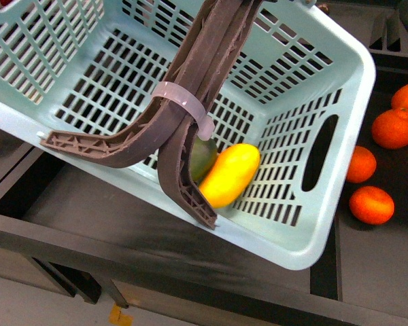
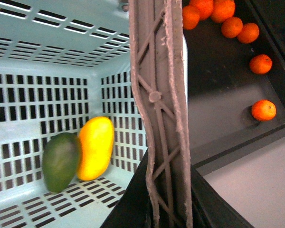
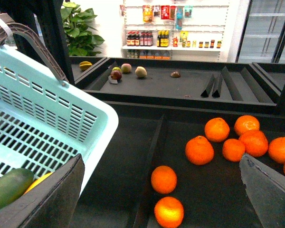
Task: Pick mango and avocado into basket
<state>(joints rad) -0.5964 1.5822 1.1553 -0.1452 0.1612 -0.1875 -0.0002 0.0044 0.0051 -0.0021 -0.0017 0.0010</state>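
The right gripper [image 3: 161, 190] has its jaws spread wide, grasping nothing, above the tangerines [image 3: 199, 150]. The left jaws are closed on the basket's brown handle. To the left, the tilted basket [image 1: 340, 102] holds the mango [image 1: 230, 174] and avocado [image 1: 204, 155], touching side by side in its near corner under the handles [image 1: 190, 102].

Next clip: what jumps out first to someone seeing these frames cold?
The mint-blue basket fills the front view, tilted, its brown handles crossing the middle. Inside, the yellow mango and the dark green avocado lie touching in one corner. Bright tangerines dot the dark shelf beside the basket.
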